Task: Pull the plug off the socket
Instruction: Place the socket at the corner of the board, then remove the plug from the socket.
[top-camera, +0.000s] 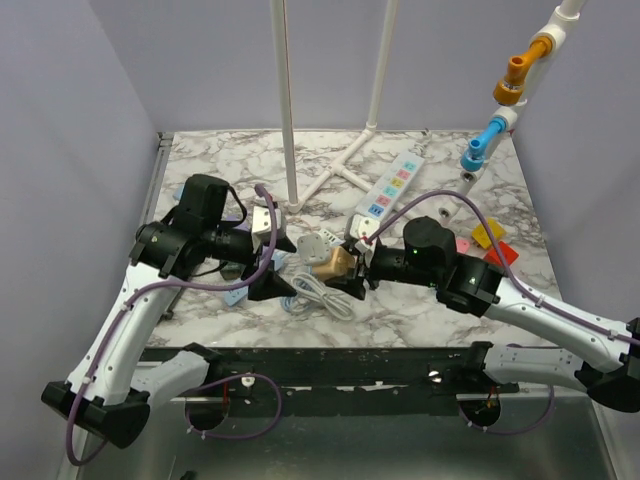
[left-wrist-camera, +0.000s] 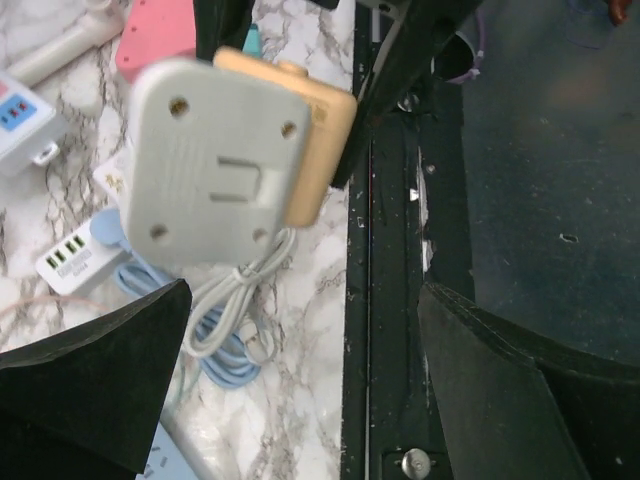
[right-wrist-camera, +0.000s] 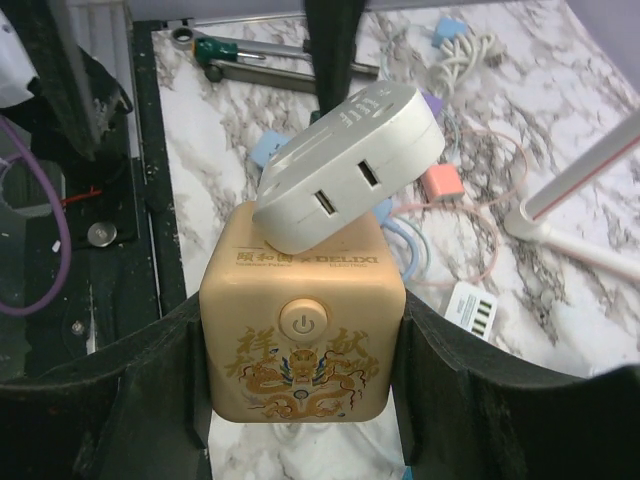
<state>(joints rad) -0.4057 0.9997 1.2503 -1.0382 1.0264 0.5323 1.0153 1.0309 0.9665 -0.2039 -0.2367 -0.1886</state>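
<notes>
Two hard, light plastic bodies sit mated over the surface (top-camera: 400, 310): the tan cube socket (right-wrist-camera: 300, 300), clamped in the right end effector (right-wrist-camera: 303, 400), and the grey plug (left-wrist-camera: 215, 165). The left end effector (left-wrist-camera: 300, 380) gapes wide; the plug's smooth flat sides look the best hold.

- The table (top-camera: 420, 300) before me is white marble with grey veins, evenly lit, shadows soft.
- Plain lilac walls close it in: a left wall (top-camera: 70, 120) along the left edge, a back wall (top-camera: 450, 60) behind the far edge.
- A white pipe frame (top-camera: 288, 100) rises from the far middle, its feet spread on the marble.
- At the far right corner, a slanted white pipe (top-camera: 553, 30) carries an orange fitting (top-camera: 515, 72) and a blue fitting (top-camera: 482, 145).
- A black rail (top-camera: 330, 365) runs along the near edge, with a grey surface (top-camera: 380, 450) below it.
</notes>
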